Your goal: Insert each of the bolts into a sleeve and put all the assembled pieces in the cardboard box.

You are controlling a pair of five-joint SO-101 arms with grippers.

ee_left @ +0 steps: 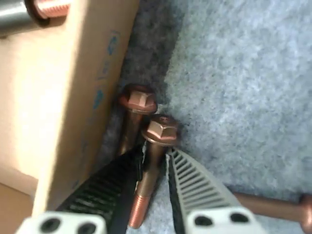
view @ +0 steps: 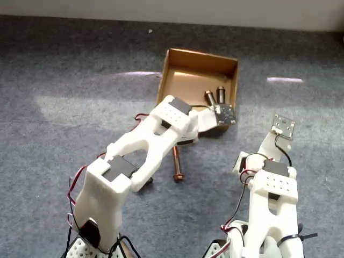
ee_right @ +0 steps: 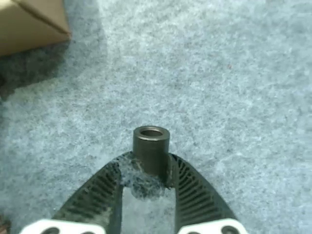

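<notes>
Scanning the high view first: noted the cardboard box (view: pixel 185 80) at the far middle of the counter (view: pixel 64 80), two assembled pieces (view: pixel 210 98) inside. Found the left arm (view: pixel 161 134) stretched to the box's near wall, the right arm (view: pixel 271 188) well apart to its side. Spotted a loose bolt (view: pixel 176 164) on the counter beside the left arm.

Left wrist view: found the left end effector (ee_left: pixel 156 153) closed on a held bolt (ee_left: pixel 161 130) at mid-shank, long axis in line with the wrist, head outward, threaded tip back toward the wrist. Logged a second bolt (ee_left: pixel 138 100) just beside, against the box wall; a third bolt (ee_left: pixel 273 207) cut off at the edge.

Right wrist view: found the right end effector (ee_right: pixel 148 163) closed on a dark sleeve (ee_right: pixel 151 141), bore open, pointing away from the wrist. Judged: need that threaded tip turned toward the bore before mating. Cannot tell whether the sleeve touches the counter.
</notes>
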